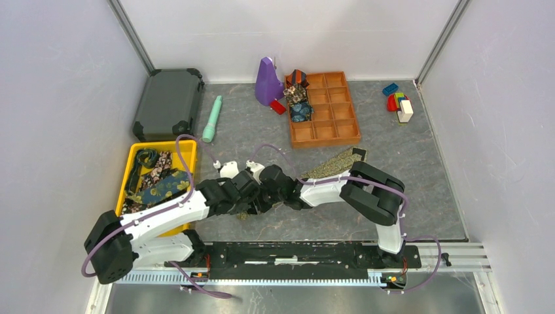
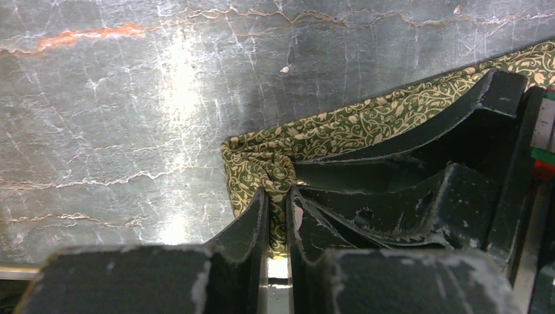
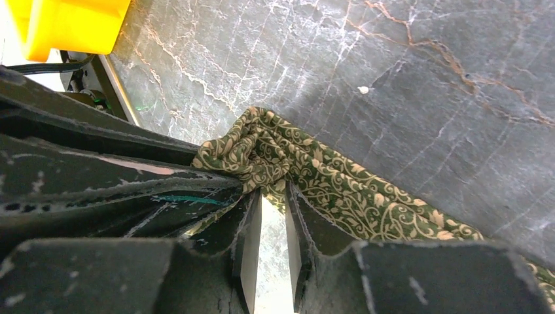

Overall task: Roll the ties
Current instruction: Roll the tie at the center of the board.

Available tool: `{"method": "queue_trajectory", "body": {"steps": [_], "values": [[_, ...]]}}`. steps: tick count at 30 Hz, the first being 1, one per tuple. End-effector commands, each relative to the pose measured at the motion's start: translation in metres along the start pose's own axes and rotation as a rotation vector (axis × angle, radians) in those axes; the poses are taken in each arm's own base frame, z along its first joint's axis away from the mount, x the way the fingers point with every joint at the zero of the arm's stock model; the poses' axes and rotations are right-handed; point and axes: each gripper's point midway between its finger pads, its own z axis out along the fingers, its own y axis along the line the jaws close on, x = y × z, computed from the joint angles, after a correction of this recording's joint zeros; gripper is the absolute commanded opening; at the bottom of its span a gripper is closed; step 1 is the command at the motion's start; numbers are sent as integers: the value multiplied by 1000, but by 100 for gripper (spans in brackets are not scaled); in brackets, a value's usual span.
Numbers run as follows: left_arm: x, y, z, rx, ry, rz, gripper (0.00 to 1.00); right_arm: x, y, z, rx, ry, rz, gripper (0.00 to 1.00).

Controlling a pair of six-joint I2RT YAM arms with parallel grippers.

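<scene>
- olive-gold tie lies flat across the middle of the worktop; its far end is near the wooden tray, its near end is bunched into a small coil between the two arms
- left gripper: fingers almost together, clamped on the coiled end
- right gripper: narrow gap between the fingers, tips pinching the same bunch from the other side
- loose ties are piled in the yellow bin at the left
- rolled ties sit in the tray's left column of compartments
</scene>
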Motion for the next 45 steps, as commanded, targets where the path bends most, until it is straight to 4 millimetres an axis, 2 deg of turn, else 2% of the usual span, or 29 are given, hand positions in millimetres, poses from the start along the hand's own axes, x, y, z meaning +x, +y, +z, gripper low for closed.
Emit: {"method": "queue_trajectory", "body": {"steps": [1,11,19,26,32,45], "values": [[-11,-20,1,41,-18,17,2,-17,10,-10,-40,-59,-15,26],[-9,-22,10,6,-6,26,2,-23,-6,-37,33,-87,-33,26],[-9,-27,15,10,-5,8,2,-14,-25,-58,94,-100,-30,26],[-8,-31,18,27,-4,3,2,-13,-25,-65,86,-109,-32,26],[-9,-31,16,45,-17,-8,25,-17,-21,-70,83,-125,-38,26],[-15,-36,11,66,-30,-8,42,-27,-14,-74,69,-148,-40,27]]}}
